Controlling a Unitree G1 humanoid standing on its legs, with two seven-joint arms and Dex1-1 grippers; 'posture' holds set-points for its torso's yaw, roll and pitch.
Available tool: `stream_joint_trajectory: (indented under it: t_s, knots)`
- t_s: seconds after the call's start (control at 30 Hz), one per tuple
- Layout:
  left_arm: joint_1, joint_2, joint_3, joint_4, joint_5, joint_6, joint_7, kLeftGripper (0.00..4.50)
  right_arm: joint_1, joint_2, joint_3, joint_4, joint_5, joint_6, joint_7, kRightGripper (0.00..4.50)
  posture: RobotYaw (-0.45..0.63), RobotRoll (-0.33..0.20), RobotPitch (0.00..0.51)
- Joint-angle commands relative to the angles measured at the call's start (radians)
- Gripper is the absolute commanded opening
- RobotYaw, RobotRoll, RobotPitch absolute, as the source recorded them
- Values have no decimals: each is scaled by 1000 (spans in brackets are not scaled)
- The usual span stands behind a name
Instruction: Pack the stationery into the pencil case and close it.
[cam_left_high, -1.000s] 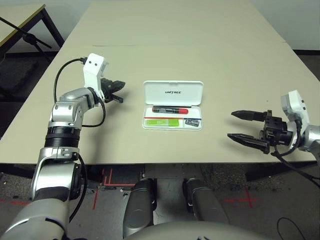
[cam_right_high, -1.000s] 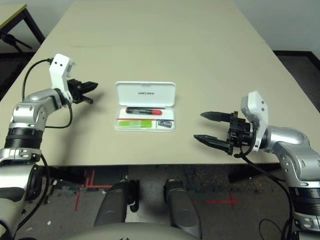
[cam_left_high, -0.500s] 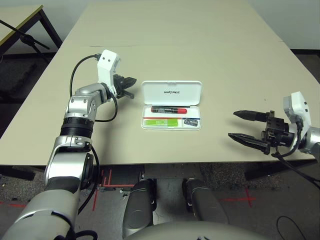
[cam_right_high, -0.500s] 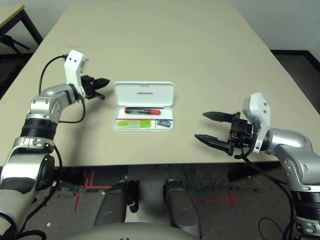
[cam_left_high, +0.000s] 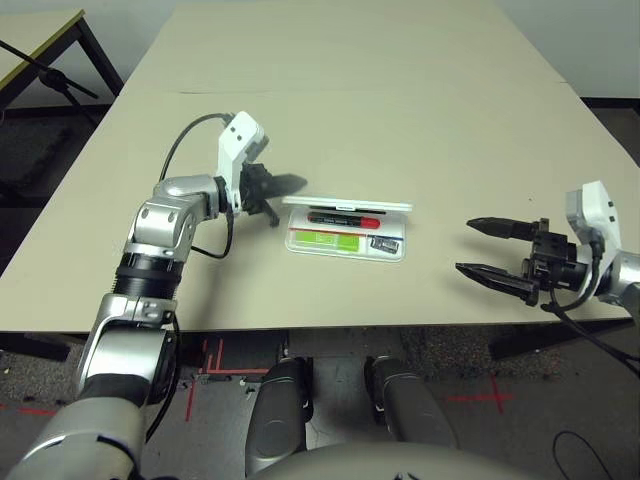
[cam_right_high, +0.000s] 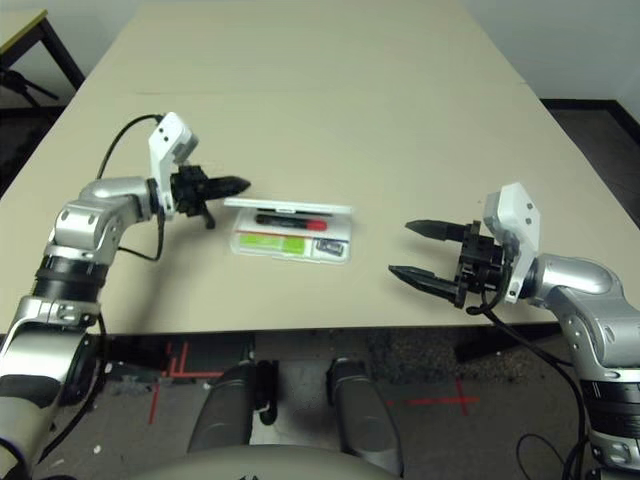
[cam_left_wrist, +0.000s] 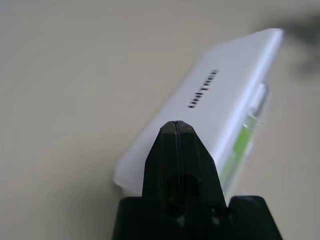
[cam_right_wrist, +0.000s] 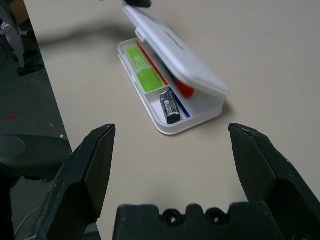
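The white pencil case (cam_left_high: 346, 206) lies at the middle of the table with its lid tipped forward, partly down over the tray. Inside lie the stationery: a lime-green highlighter (cam_left_high: 325, 240), a black marker with a red cap (cam_left_high: 346, 220) and a tiny dark piece (cam_left_high: 383, 243). My left gripper (cam_right_high: 240, 184) is shut, its tip against the back left of the lid (cam_left_wrist: 215, 95). Well to the right of the case, my right gripper (cam_left_high: 465, 246) stands open with nothing between its fingers, pointing toward the case (cam_right_wrist: 175, 50).
The beige table (cam_left_high: 400, 100) stretches far behind the case. Its front edge runs just below the case and the right gripper. A second table (cam_left_high: 30, 30) stands off the far left corner.
My left gripper has swung right to the back of the lid, and the lid has tipped from upright to partly down over the tray. The right arm has not moved.
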Motion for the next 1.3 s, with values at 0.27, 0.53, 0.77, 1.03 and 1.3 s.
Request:
stream_joint_trajectory:
  t_s: [0.27, 0.53, 0.77, 1.03, 1.3]
  knots:
    - [75, 42, -93, -83, 60, -66, -19, 23, -40, 0, 49, 22, -26, -12, 16, 4500, -116, 0, 139]
    - [44, 14, -99, -18, 116, -86, 59, 23, -40, 1, 52, 9, -24, -8, 18, 4500, -122, 0, 142]
    - [83, 57, -140, -69, 120, -88, -10, 23, -39, 3, 53, 3, -24, -8, 16, 4500, -126, 0, 145]
    - [109, 99, -196, -82, 172, -97, -22, 23, -42, 13, 59, 2, -28, -10, 7, 4500, -127, 0, 148]
    - [89, 77, -204, -62, 211, -55, 36, 23, -36, 16, 66, -5, -25, -13, -2, 4500, -132, 0, 152]
